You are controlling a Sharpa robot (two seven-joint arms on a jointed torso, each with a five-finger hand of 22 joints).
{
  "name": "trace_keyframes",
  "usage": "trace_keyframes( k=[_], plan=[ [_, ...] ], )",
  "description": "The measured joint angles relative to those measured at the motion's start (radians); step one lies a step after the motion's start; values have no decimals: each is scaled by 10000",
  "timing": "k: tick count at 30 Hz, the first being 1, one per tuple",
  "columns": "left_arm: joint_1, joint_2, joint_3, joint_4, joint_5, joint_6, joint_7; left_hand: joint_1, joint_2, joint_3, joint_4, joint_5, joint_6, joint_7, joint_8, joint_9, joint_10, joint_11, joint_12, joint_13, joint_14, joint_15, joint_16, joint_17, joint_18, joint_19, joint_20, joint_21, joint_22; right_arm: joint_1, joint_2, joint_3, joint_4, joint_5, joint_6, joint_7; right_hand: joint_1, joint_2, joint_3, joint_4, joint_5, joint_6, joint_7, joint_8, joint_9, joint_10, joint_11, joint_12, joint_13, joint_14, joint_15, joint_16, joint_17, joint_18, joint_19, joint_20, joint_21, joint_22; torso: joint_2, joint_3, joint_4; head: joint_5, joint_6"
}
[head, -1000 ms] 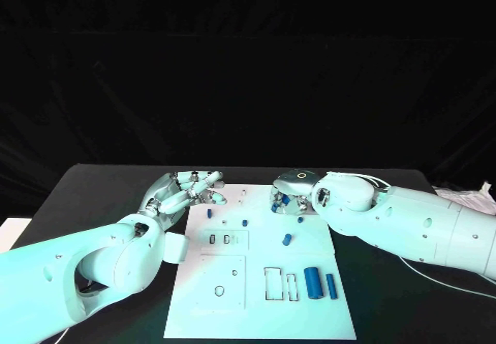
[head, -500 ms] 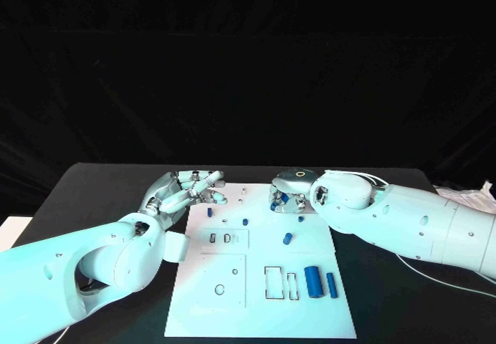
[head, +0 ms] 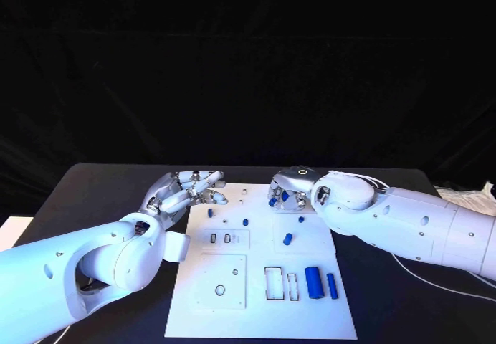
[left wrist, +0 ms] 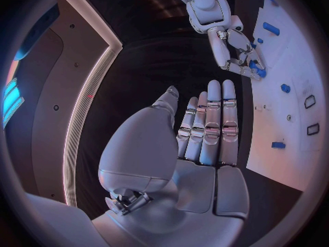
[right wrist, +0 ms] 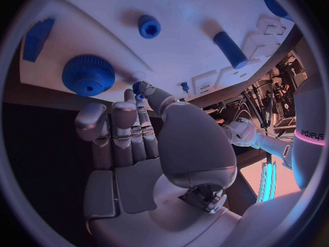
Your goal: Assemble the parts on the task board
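The white task board (head: 259, 308) lies in the middle of the table. My right hand (head: 292, 192) hovers over its far right corner and pinches a small blue part (right wrist: 139, 87) between thumb and fingertip. Just below that hand a blue gear (right wrist: 89, 74) stands on the board (right wrist: 185, 16). My left hand (head: 191, 188) hangs at the board's far left corner, fingers straight and apart from the thumb, holding nothing (left wrist: 199, 142). A thick blue cylinder (head: 312, 281) and a thin blue rod (head: 331, 285) lie near the board's front right.
Small blue pieces (head: 208, 212) (head: 245, 222) (head: 287, 239) are scattered on the board's far half. Rectangular recesses (head: 272, 283) and a hole (head: 219, 290) open in its near half. Black table surrounds the board. A white cable (head: 434, 283) runs at the right.
My right hand has stayed low over the board with the small blue part. The left hand has stayed in place.
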Motion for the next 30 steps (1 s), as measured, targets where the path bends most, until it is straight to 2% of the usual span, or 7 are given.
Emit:
trace_keyframes(
  k=[5,12,20,30],
  plan=[
    [2,-3,0,-5,37,22,-3,0,0,-12,-44,0,0,0,-1,1,0,0,0,-1,0,0,0,17,0,0,0,0,0,14,162,30,2,156,-689,-201,50,27,10,9,-61,0,0,0,0,2,3,0,-2,0,0,1,20,0,0,0,28,35,7,4,5,19,31],
    [5,-14,0,4,64,103,-4,39,38,10,-66,0,0,0,0,1,0,0,0,-1,0,0,-39,46,-1,0,0,0,-1,40,513,42,-102,242,-1266,-528,50,27,119,118,-216,-1,2,-1,0,2,3,0,-7,0,0,87,54,0,0,0,75,78,30,9,19,58,62],
    [21,-28,0,47,78,174,-3,39,39,11,-66,0,0,0,0,1,0,0,0,-2,0,0,-39,45,-1,0,0,0,6,77,920,51,-378,267,-1556,-758,71,-4,164,164,-351,-4,4,-6,-1,2,3,0,-13,0,0,145,89,0,-1,0,75,99,79,8,40,64,106],
    [95,-39,0,93,86,226,-3,39,39,11,-65,0,0,0,0,2,0,-1,0,-3,0,0,-39,44,0,0,0,0,6,79,1412,50,-893,290,-1643,-852,4,-70,172,234,-408,-19,19,-23,0,2,4,0,-12,0,0,145,99,1,-1,0,113,116,130,-1,76,59,118]
  ],
)
